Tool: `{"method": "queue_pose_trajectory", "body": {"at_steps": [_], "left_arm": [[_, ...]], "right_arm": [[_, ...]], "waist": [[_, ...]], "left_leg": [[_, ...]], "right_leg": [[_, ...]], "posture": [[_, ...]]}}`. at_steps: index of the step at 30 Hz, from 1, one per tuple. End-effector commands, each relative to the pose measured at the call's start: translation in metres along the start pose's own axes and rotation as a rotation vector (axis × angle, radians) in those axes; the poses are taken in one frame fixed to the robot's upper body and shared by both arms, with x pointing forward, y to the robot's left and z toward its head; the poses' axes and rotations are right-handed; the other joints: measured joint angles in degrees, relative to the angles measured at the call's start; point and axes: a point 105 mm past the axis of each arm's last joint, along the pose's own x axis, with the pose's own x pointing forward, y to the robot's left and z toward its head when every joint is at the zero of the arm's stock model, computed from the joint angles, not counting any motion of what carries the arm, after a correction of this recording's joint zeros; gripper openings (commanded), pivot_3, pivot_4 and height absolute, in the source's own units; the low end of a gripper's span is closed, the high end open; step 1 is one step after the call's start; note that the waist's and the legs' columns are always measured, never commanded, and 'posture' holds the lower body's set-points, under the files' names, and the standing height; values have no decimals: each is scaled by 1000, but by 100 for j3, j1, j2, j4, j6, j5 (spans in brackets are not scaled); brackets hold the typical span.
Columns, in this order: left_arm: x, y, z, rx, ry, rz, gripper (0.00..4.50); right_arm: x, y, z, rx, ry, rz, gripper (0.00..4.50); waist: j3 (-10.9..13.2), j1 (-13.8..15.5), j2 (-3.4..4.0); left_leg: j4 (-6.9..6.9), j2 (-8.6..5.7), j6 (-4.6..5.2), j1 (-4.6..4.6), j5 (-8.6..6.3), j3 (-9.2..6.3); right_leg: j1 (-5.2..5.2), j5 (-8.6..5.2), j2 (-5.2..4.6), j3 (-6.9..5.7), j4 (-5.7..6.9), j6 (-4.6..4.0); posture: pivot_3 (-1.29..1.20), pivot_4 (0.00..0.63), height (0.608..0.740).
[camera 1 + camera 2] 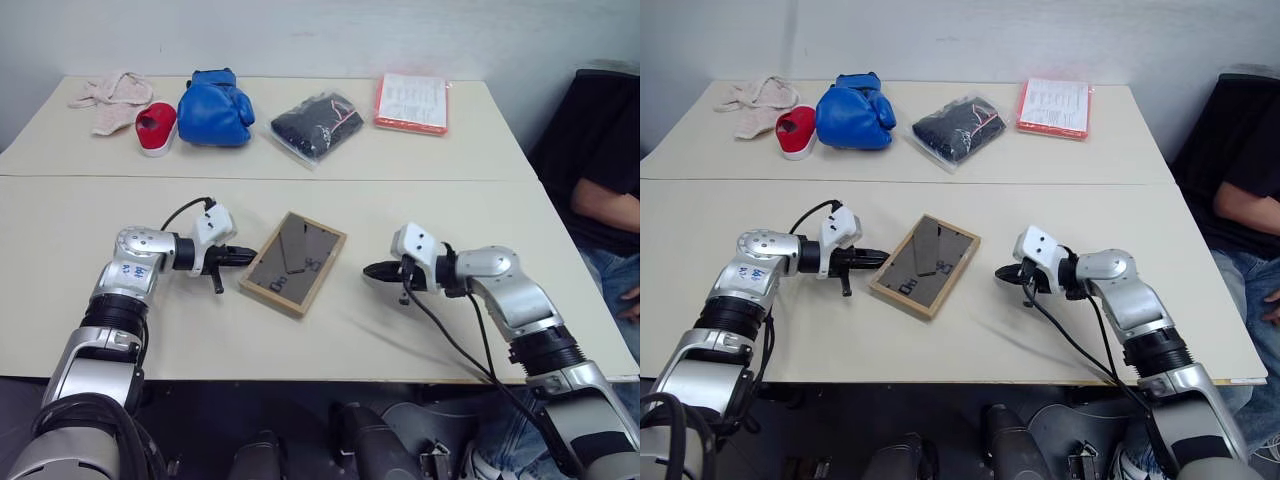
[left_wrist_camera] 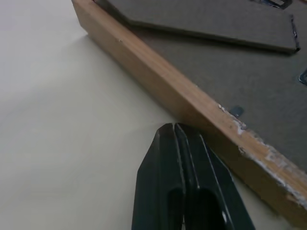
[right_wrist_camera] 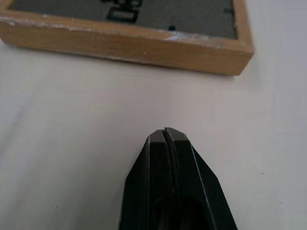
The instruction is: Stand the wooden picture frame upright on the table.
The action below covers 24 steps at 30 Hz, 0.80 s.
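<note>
Lying face-down on the surface (image 1: pixel 420 330), the frame (image 1: pixel 294 262) sits between two sets of clenched fingers. Left fingers (image 1: pixel 240 256) nearly touch its edge; right fingers (image 1: pixel 375 270) stay near, empty.

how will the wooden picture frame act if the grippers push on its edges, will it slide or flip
The wooden picture frame lies flat, back panel up, on the smooth table, so it would probably slide rather than flip. Its solid wood rim looks stiff enough to push. The thin stand folded against the back may swing loose once lifted.
</note>
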Motion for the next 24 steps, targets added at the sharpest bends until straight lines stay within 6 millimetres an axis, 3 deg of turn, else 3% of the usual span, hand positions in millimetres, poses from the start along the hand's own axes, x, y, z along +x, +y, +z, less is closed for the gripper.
{"method": "queue_pose_trajectory", "body": {"at_steps": [1, 6, 10, 13, 17, 24], "left_arm": [[4, -27, 6, -27, -42, -127, 46], [6, -48, 10, -158, -122, -154, 46], [3, -43, -7, -240, -53, -60, 46], [-13, -41, -14, -577, -69, -54, 597], [-28, -51, 1, -894, -124, -160, 1791], [-12, -72, -8, -999, 18, -217, 3815]], "right_arm": [[11, -7, 13, -51, -26, -26, 0], [15, -15, 25, -16, -85, -56, 0], [12, -11, 18, -82, -22, -30, 0], [3, -4, 19, -158, 18, 15, 0], [-3, 5, 20, -288, 82, 65, 0], [2, 18, 21, -416, 137, 126, 0]], "waist": [[0, -39, 1], [-1, 0, 0], [-1, 7, 0], [-1, 8, 0], [-1, -43, -1], [-2, 3, -1]], "left_leg": [[5, 0, 0, 5, 0, 4], [6, -2, -7, 35, 4, -1], [6, -3, -4, 33, 2, -3], [7, -4, -3, 34, 2, -4], [4, -4, 0, 38, 0, -5], [4, -6, -10, 43, 4, -9]], "right_leg": [[3, 0, 0, 5, 0, 0], [27, -1, 0, 6, 7, -5], [28, -1, 0, 5, 9, -5], [31, -1, 0, 5, 8, -5], [31, -1, 4, 5, 8, -5], [35, -1, 4, 4, 6, -6]], "posture": [[0, 150, 740], [0, 150, 740], [0, 150, 740], [0, 150, 740], [0, 150, 740], [0, 150, 740]]}}
